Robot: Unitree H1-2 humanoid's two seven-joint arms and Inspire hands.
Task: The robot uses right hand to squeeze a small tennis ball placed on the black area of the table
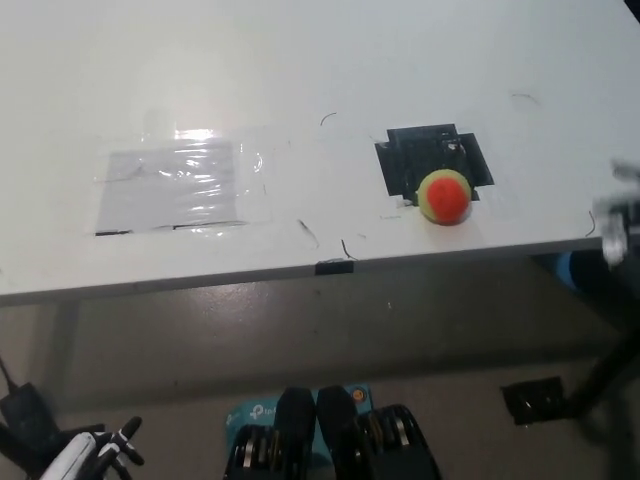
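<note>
My white left hand (pixel 92 457) rests low at the lower left, off the table; I cannot tell how its fingers sit. On the white table (pixel 300 60) lies a clear, taped plastic sheet (pixel 175 187), then the black tape patch (pixel 432 155) with the small orange-and-yellow tennis ball (pixel 445 196) on its near edge. My right hand (pixel 618 215) is a blur at the right edge, fingers unreadable. I'd come in over the ball and close evenly. No containers here.

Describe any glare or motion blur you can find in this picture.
Head view: glare streaks the clear sheet on the table; the right hand at the right edge is motion-blurred; the ball looks fairly sharp.
</note>
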